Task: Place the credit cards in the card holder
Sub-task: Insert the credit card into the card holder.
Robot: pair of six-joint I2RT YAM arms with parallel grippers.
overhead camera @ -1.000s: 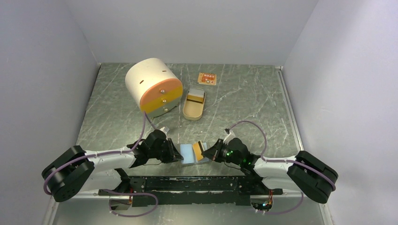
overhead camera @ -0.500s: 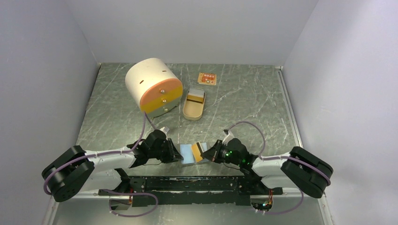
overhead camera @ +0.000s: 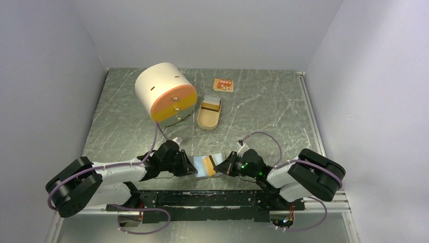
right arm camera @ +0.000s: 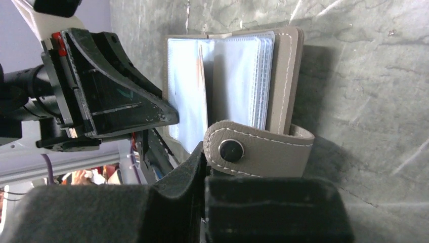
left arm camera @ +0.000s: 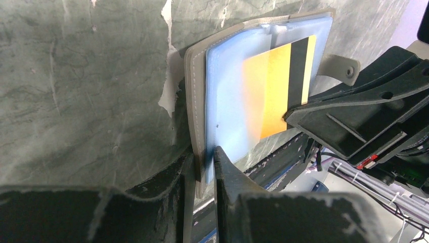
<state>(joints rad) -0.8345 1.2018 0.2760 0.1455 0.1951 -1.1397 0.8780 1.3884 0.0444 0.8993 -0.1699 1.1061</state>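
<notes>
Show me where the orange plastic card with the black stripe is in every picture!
Top external: orange plastic card, low centre.
Left wrist: upper right of centre, flat face showing.
Right wrist: only its thin edge, upper centre.
Shared landmark: the beige stitched card holder, the card partly in its clear sleeves.

Open holder (left arm camera: 194, 96), orange card (left arm camera: 275, 86) half inside

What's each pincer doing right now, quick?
Left pincer: closed on the near edge of the card holder.
Right pincer: closed on the gold-orange card.
</notes>
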